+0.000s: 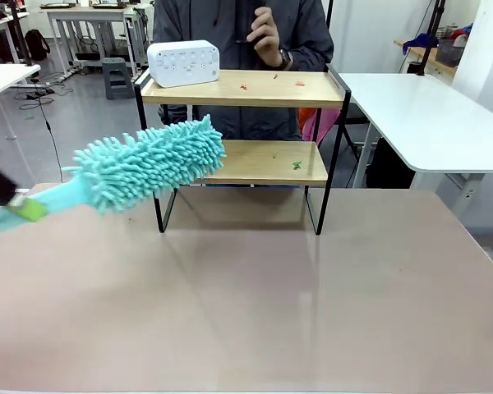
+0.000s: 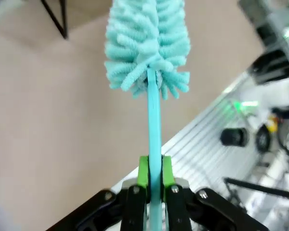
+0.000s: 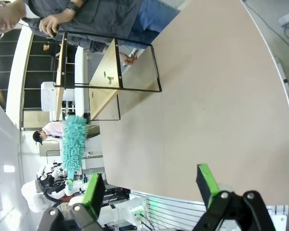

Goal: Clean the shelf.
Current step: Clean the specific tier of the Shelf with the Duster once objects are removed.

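Observation:
The shelf [image 1: 255,89] is a two-tier rack of light wooden boards in a black frame, standing at the far side of the table. Small red and green scraps lie on both boards. My left gripper [image 1: 20,205] is shut on the handle of a teal fluffy duster [image 1: 152,162], whose head hovers at the left end of the lower board. In the left wrist view the green pads [image 2: 143,173] clamp the duster handle [image 2: 154,130]. My right gripper [image 3: 151,185] is open and empty, far from the shelf [image 3: 106,77] and the duster [image 3: 73,144].
A white box with buttons [image 1: 183,62] sits on the left of the top board. A person [image 1: 267,37] stands behind the shelf with one hand raised. A white table [image 1: 427,115] stands to the right. The brown tabletop [image 1: 255,304] in front is bare.

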`<state>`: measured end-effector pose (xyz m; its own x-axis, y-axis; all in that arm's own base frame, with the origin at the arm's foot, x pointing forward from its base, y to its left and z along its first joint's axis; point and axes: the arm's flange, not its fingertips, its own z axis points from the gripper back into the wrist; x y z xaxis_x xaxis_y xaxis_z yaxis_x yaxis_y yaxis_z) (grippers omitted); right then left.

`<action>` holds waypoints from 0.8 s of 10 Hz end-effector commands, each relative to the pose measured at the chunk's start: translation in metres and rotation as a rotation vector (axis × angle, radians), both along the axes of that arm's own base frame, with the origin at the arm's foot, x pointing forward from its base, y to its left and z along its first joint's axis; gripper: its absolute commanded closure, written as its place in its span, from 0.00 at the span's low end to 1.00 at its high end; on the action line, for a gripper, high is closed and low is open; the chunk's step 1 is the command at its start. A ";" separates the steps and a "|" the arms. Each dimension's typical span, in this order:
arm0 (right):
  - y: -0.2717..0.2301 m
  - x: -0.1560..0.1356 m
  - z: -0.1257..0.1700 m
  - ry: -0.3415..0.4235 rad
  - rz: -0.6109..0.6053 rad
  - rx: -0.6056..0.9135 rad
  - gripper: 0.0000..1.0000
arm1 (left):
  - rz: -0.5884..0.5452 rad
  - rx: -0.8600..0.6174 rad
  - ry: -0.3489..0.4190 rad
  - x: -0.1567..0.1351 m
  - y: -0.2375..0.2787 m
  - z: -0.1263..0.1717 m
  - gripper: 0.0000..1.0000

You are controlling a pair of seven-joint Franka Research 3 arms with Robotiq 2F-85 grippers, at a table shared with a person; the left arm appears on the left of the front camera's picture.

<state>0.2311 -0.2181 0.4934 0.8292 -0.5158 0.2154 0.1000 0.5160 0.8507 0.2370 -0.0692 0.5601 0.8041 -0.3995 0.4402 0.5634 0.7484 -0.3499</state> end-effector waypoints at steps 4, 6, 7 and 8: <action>0.000 0.001 0.001 -0.031 0.007 0.003 0.00 | 0.000 0.000 0.000 0.000 0.000 0.000 0.87; 0.000 0.001 0.001 -0.031 0.007 0.003 0.00 | 0.009 0.013 0.024 0.003 -0.006 -0.004 0.87; 0.000 0.001 0.001 -0.031 0.007 0.003 0.00 | 0.182 -0.061 -0.050 -0.010 -0.002 0.012 0.87; 0.000 0.001 0.001 -0.031 0.007 0.003 0.00 | 0.231 -0.020 -0.061 -0.005 -0.013 0.016 0.87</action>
